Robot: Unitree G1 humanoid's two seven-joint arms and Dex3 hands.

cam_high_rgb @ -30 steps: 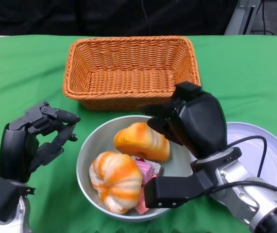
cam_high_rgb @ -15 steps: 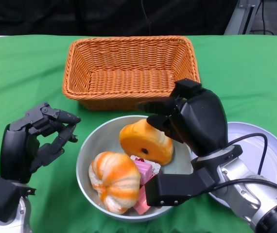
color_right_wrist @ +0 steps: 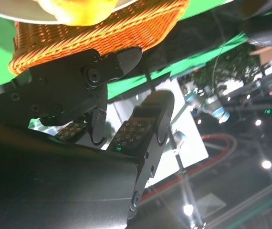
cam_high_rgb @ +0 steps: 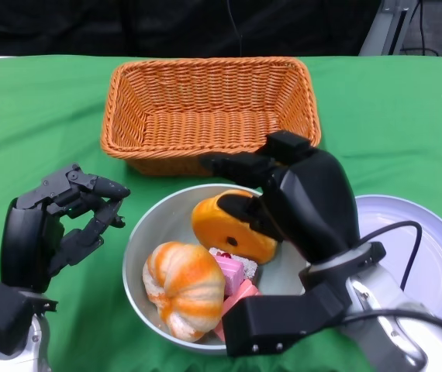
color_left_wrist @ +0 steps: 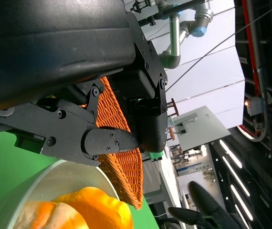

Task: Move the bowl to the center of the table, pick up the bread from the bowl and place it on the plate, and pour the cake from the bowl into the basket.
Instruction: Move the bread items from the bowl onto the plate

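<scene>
Bread step: at frame centre the right hand [cam_high_rgb: 283, 198] opens its fingers over one bread [cam_high_rgb: 233, 226], tilted inside the bowl [cam_high_rgb: 147, 232]. Next: grip it and lift it toward the plate [cam_high_rgb: 430, 260], lower right. The left hand [cam_high_rgb: 58, 225], lower left, hangs loosely curled, empty.

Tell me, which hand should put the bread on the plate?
Probably the right hand: it is already over the bowl, beside the plate. The left hand is across the bowl.
</scene>
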